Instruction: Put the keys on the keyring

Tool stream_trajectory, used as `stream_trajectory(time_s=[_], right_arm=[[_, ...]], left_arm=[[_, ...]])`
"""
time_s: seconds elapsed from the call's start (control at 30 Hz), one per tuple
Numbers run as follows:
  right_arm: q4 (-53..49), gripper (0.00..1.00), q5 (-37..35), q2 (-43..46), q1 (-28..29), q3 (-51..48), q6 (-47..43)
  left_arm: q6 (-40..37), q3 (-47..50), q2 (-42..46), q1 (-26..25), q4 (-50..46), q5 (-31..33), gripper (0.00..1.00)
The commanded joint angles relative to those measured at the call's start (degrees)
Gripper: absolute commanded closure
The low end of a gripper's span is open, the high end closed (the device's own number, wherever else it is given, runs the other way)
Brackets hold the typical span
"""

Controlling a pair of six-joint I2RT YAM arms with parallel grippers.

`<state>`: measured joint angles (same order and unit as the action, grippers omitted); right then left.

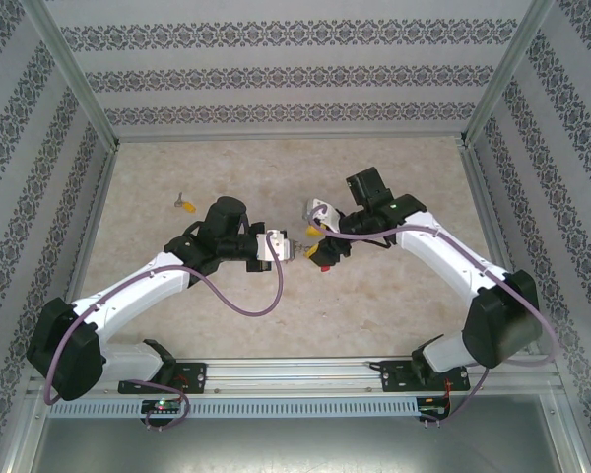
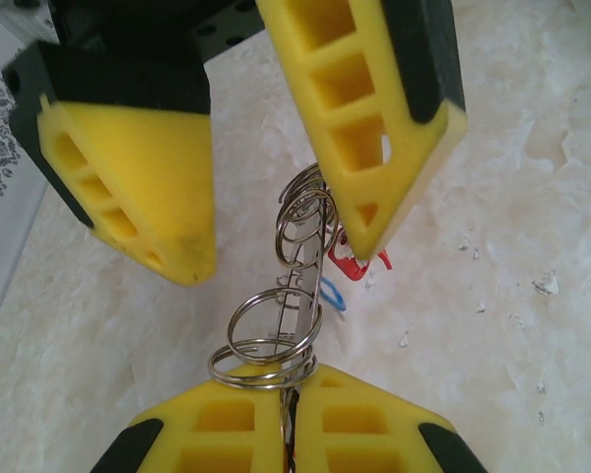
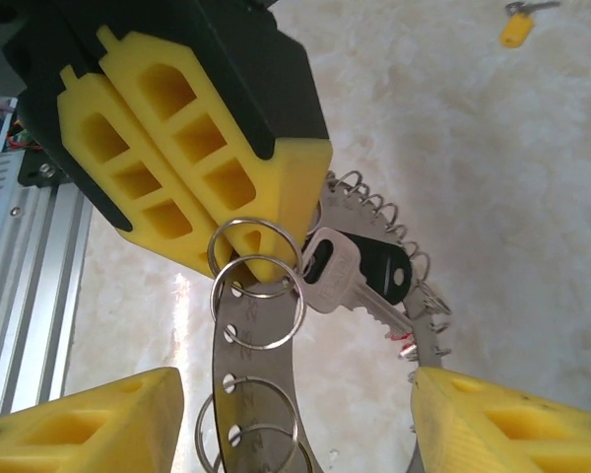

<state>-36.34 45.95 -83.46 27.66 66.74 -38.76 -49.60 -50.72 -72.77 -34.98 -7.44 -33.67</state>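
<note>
L gripper (image 2: 290,389) mid-table (image 1: 374,315), jaws clamped on keyring (image 3: 261,394) band. R gripper (image 3: 295,379) facing it, jaws wide, straddling the ring, no contact. Black-head key (image 3: 360,268) hangs on ring. Yellow-head key (image 1: 185,205) loose twd far-left corner, well apart.

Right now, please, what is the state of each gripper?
Left gripper: closed, holding the keyring.
Right gripper: open, straddling the keyring, holding nothing.
</note>
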Motion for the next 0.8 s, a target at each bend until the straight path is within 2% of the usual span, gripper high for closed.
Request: stream_trajectory(time_s=[0.0,0.07,0.23,0.3,0.37,0.47,0.6,0.77], right_arm=[[-2.35,0.40,1.03,-0.82,1.86,2.10,0.10],[-2.13,0.44,-1.84,-0.61,3.23,1.58,-1.22],[0.18,0.67,-10.48,1.31,5.46,-1.23,-4.06],[1.24,0.74,-11.34,2.47,5.56,-2.16,-4.65],[3.66,0.76,-13.01,4.13,5.78,-3.98,-4.76],[8.50,0.83,-14.55,7.22,6.08,-7.46,-4.12],[13.97,1.00,-15.71,9.97,6.42,-10.49,-1.85],[19.18,1.00,-16.54,11.80,6.47,-13.06,1.62]], left_arm=[[-2.54,-2.88,1.34,-1.06,-0.60,-2.14,1.00],[-1.53,-3.04,1.15,-1.05,-0.17,-2.13,1.00],[-0.67,-2.86,1.25,-1.05,0.45,-2.38,1.00],[-0.75,-2.81,1.30,-0.98,0.33,-2.18,1.00],[-0.70,-2.87,1.32,-0.75,0.06,-2.17,1.00],[1.03,-3.28,0.98,-0.08,-0.02,-2.83,1.00],[4.72,-3.48,0.62,1.20,1.04,-4.82,0.97],[8.71,-2.99,0.69,2.33,2.35,-7.51,0.88]])
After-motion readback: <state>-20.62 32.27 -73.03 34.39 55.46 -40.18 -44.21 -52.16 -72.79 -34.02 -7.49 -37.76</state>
